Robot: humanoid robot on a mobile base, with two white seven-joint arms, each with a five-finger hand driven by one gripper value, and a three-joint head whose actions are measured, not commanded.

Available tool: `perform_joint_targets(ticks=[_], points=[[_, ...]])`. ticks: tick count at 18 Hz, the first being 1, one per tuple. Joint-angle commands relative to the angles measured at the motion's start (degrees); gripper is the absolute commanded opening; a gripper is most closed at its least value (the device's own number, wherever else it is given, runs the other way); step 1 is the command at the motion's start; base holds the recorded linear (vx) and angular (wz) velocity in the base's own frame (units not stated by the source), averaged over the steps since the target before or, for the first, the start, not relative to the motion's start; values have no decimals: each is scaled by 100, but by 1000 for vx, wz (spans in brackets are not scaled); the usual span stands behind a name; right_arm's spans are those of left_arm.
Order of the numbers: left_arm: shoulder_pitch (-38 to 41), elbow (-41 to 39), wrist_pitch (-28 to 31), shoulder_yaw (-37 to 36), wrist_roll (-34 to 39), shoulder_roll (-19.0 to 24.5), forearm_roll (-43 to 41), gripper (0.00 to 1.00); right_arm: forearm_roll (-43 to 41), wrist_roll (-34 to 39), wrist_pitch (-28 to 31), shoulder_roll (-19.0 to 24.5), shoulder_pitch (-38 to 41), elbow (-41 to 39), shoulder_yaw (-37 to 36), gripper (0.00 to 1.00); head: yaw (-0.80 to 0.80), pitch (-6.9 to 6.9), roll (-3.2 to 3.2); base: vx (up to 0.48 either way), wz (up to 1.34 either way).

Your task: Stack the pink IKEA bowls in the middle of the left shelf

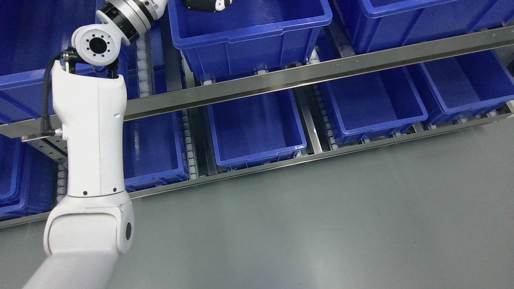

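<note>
Head view, left hand (pixel 207 5) over blue bin (pixel 249 36), fingers cropped

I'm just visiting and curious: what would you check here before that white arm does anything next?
1. Pink bowls in sight: not ok, none show.
2. Left hand visible: cannot tell, only a dark edge at the picture's top.
3. Hand holding something: cannot tell.
4. Left arm clear of the metal rail: ok, it rises left of the upper blue bin.
5. Lower middle bin free of contents: ok.
6. Right arm: not in view.
</note>
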Motion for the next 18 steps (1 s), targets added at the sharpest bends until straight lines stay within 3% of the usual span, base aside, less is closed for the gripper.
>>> perform_joint_targets(ticks=[1, 18], points=[[-51, 414, -7, 497, -2, 34, -2, 3, 0, 1, -4, -100, 0, 0, 0, 100, 0, 0, 0, 0, 0], [-33, 458, 2, 506, 16, 43, -28, 2, 0, 1, -4, -100, 0, 0, 0, 100, 0, 0, 0, 0, 0]])
